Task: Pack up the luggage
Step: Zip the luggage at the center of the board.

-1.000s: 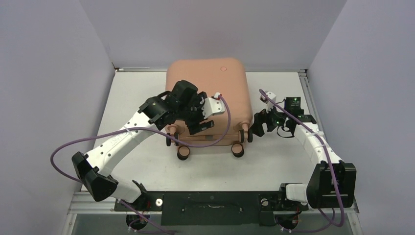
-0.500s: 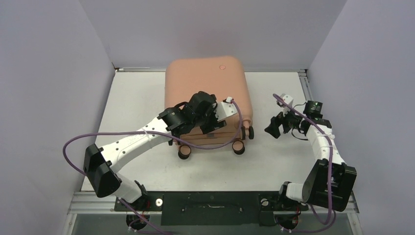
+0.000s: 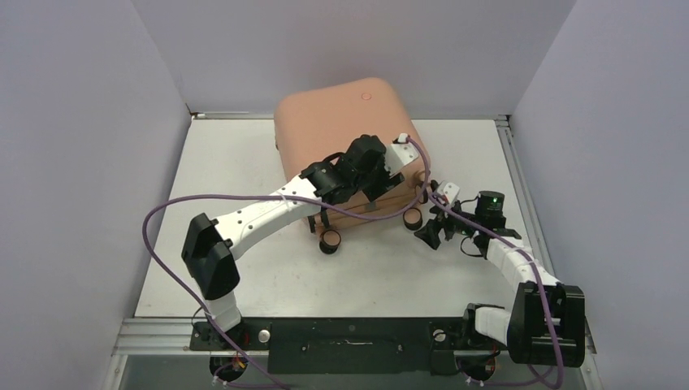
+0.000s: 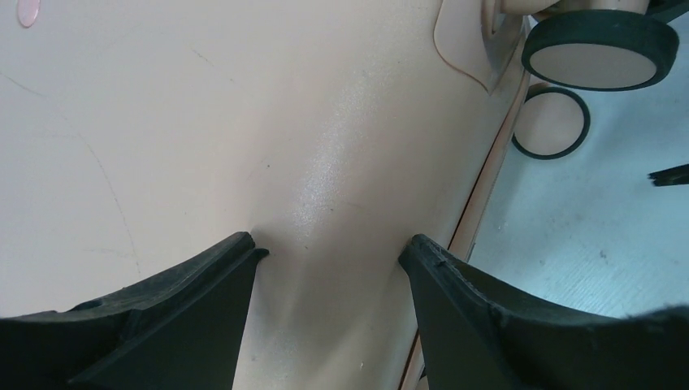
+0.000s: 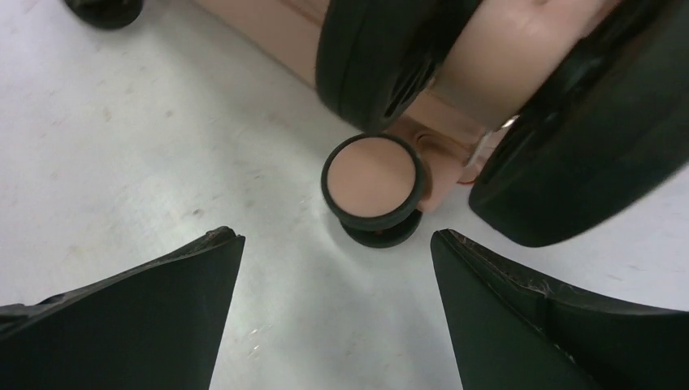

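pale lilac walls (image 3: 81, 162) close in a white table (image 3: 236, 162) on three sides. the luggage (image 3: 333, 122) lies closed in the upper centre of the top view, turned a little askew, with its wheels (image 3: 331, 241) toward the lower edge of the frame. the left gripper (image 4: 331, 241) is on the lower right part of the shell. its jaws are spread fairly wide with nothing between them. in the left wrist view both fingertips (image 4: 211, 284) appear to rest on the smooth pink face, near the seam (image 4: 479, 199) at the right of that frame. the right gripper (image 5: 337, 236) hangs low over the table just right of the luggage, jaws wide and empty, with one wheel at the centre of its own view.

going by the sheen, the shell is probably hard, stiff and slippery. pads pressed flat on it will likely slide rather than bite, and the body is far broader than either jaw can span. lying flat, it may slide or swivel under a sideways push, so one arm probably has to brace it while the other works. its weight cannot be told, nor whether anything is inside.

the likeliest holds are the lip along the seam, where a finger could hook under to lift the lid, and a wheel stem, which looks thin enough to pinch. no handle or zip pull shows in these views. the shell should take firm pressure, but the wheels look like the parts to treat gently.
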### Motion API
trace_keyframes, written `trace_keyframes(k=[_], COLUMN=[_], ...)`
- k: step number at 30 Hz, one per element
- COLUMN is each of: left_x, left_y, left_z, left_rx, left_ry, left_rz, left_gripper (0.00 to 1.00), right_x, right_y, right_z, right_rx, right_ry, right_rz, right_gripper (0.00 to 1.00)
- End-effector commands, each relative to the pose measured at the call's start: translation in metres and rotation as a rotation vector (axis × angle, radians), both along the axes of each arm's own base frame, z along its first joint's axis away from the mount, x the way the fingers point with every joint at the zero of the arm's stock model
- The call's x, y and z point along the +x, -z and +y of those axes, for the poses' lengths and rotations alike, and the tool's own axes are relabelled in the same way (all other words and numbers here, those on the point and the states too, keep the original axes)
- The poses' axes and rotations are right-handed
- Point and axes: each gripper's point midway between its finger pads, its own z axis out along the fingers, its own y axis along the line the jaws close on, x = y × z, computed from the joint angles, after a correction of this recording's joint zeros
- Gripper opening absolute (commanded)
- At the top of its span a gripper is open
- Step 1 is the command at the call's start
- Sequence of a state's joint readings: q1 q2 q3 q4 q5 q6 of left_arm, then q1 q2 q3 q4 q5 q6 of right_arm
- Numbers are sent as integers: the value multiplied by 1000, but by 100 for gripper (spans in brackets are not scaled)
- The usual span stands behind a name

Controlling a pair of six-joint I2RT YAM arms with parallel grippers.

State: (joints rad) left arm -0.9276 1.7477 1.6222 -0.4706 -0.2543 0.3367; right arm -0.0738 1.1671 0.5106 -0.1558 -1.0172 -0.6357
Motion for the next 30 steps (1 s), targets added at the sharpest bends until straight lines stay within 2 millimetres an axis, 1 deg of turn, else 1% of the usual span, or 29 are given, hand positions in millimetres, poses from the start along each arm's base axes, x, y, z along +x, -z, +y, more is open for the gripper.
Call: trace_keyframes(k=[1,3,5,7,8,10,12,14,16,19,21,23,24,26,30], left_x=[41,41,38,35,32,28,27,31,39,54,65,72,75,77,81], left_y=[1,-7,-18,-29,-35,-46,-55,-65,-72,-81,-83,-82,-81,-79,-76], left_z=[18,21,27,35,37,43,50,57,64,75,83,87,89,91,93], left_rx=[-44,-84,-138,-189,-214,-231,-239,-255,-277,-326,-358,-380,-385,-392,-390], left_ry=[-140,-105,-64,-25,2,41,53,47,20,-35,-65,-89,-97,-103,-113], left_rz=[29,58,89,127,139,145,131,118,106,101,110,122,128,135,138], left_gripper=[66,67,67,67,67,67,67,68,68,68,68,68,68,68,68], right_x=[52,60,68,70,71,73,75,79,82,83,84,87,88,90,94], right_y=[-38,-38,-47,-53,-54,-52,-47,-42,-40,-42,-42,-41,-42,-43,-43], right_z=[-7,-12,-17,-20,-21,-21,-19,-18,-15,-9,-7,-7,-7,-8,-6], right_rx=[91,109,148,195,208,224,239,251,262,274,269,267,267,264,266], right_ry=[174,232,265,283,282,282,280,275,263,231,230,233,233,236,231], right_rz=[-168,-183,-214,-233,-245,-251,-246,-228,-223,-241,-257,-262,-265,-274,-268], right_gripper=[90,90,91,93,96,100,90,84,76,68,58,52,48,44,26])
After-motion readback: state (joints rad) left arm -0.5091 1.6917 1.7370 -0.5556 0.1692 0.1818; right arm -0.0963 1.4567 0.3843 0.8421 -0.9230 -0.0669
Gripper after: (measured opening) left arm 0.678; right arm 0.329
